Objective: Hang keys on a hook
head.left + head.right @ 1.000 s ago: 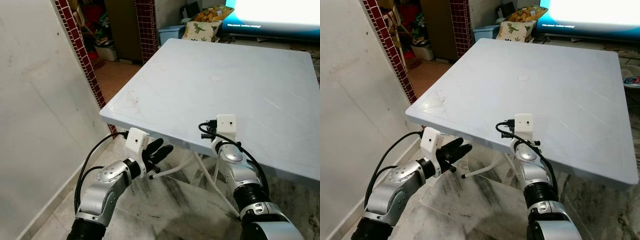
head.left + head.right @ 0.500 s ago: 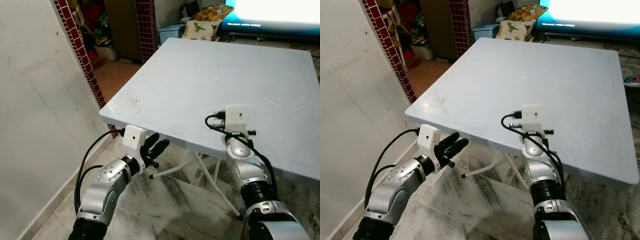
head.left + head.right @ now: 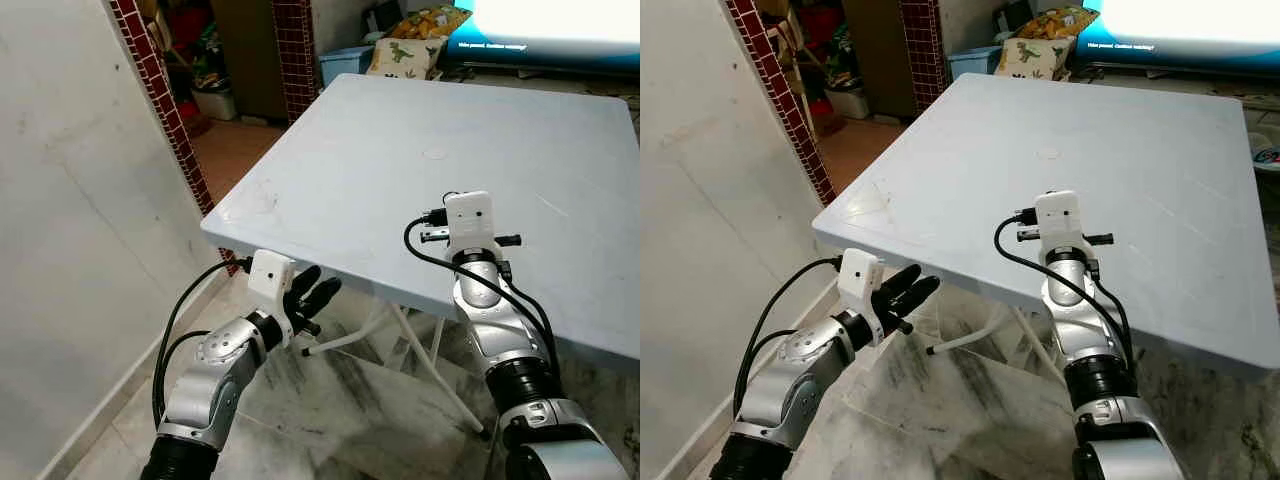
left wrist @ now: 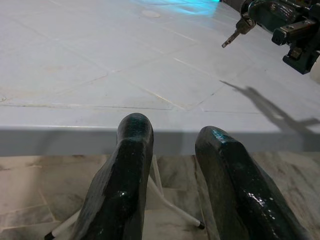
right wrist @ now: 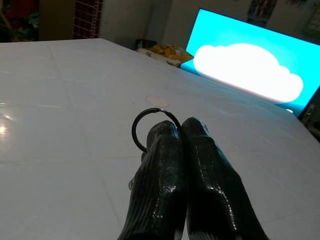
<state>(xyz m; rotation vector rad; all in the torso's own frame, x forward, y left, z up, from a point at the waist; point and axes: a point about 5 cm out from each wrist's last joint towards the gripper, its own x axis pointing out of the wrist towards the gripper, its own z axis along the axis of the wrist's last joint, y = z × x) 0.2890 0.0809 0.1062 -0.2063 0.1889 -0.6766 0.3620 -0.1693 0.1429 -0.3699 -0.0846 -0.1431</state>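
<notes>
My right gripper [image 5: 180, 125] is raised over the near edge of the white table [image 3: 380, 140], its wrist camera [image 3: 469, 215] facing away from me. Its two black fingers are pressed together on a dark key ring [image 5: 148, 126] that sticks out beside the fingertips. In the left wrist view a key [image 4: 233, 37] dangles from that same gripper above the tabletop. My left gripper [image 3: 312, 294] sits low, just above and in front of the table's front edge. It is open, with nothing between its fingers [image 4: 132, 145].
A plain white wall [image 3: 70, 220] and a red brick pillar [image 3: 160, 100] stand on the left. White folding legs [image 3: 400, 335] cross under the table above a marble floor. A lit screen [image 3: 545, 25] and a dinosaur-print cushion [image 3: 400, 55] lie beyond the table's far edge.
My right arm has risen from about the tabletop's level to above it, still shut on the keys. The left gripper has barely shifted.
</notes>
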